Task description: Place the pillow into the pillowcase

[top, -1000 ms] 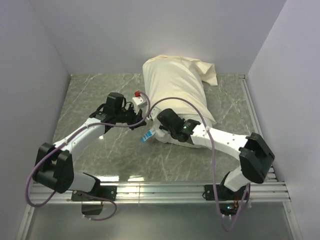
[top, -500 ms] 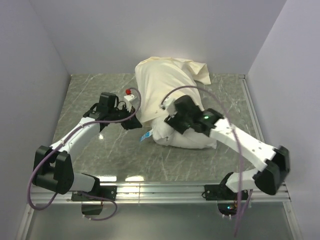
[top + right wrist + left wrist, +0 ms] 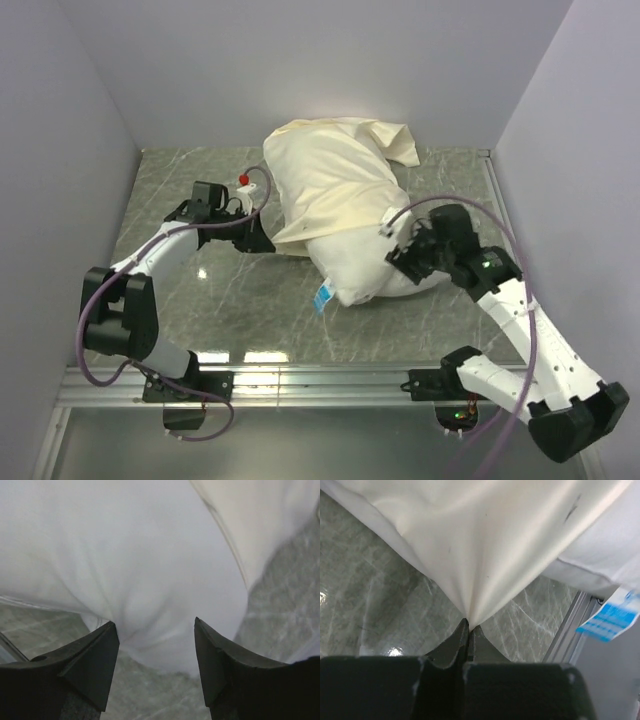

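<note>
The pillow [image 3: 365,265] lies on the marble table, its far part inside the cream pillowcase [image 3: 330,175] and its white near end bare. A blue tag [image 3: 322,297] sticks out at that end. My left gripper [image 3: 262,243] is shut on the pillowcase's left edge. In the left wrist view the cream pillowcase [image 3: 485,545] fans out taut from the pinched tips of the gripper [image 3: 469,625], with the pillow [image 3: 600,555] and its tag [image 3: 610,622] at the right. My right gripper [image 3: 400,262] stands open at the pillow's near right end. In its wrist view the pillow [image 3: 125,555] bulges between the spread tips of the gripper [image 3: 156,630].
White walls close in the table on the left, back and right. A metal rail [image 3: 320,378] runs along the near edge and another rail [image 3: 497,200] along the right side. Purple cables loop over both arms.
My right gripper opened, let go at the pillow's near left, and swung round to its near right end. The left gripper drew the pillowcase edge slightly left; the pillow shifted a little.
</note>
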`<action>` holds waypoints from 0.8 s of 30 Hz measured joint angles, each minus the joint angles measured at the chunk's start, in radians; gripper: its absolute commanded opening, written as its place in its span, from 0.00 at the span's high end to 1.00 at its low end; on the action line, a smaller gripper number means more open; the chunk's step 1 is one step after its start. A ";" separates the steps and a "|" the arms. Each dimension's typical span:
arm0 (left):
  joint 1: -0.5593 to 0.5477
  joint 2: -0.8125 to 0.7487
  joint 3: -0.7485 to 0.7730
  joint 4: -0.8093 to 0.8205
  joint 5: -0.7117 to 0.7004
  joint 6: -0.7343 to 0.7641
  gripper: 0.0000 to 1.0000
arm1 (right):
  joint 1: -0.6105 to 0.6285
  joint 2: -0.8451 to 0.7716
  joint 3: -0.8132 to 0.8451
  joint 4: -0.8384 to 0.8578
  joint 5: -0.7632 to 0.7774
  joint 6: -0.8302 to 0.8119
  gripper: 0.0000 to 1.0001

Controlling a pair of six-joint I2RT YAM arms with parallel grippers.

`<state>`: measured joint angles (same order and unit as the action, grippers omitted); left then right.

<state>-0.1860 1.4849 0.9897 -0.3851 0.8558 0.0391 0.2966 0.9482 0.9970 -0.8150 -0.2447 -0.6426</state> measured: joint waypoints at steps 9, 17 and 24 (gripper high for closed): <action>-0.042 0.045 0.042 -0.077 -0.027 -0.006 1.00 | 0.432 0.384 0.067 0.205 0.192 0.106 0.39; -0.120 0.030 0.045 -0.047 -0.052 -0.015 1.00 | 0.529 0.748 0.446 0.212 0.405 0.316 0.41; -0.045 0.014 0.036 -0.024 -0.006 -0.113 1.00 | 0.557 0.573 0.451 0.218 0.367 0.365 0.07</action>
<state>-0.2306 1.4994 1.0256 -0.4095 0.8497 -0.0738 0.8532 1.5208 1.4479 -0.5972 0.1226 -0.2771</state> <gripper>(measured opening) 0.014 0.882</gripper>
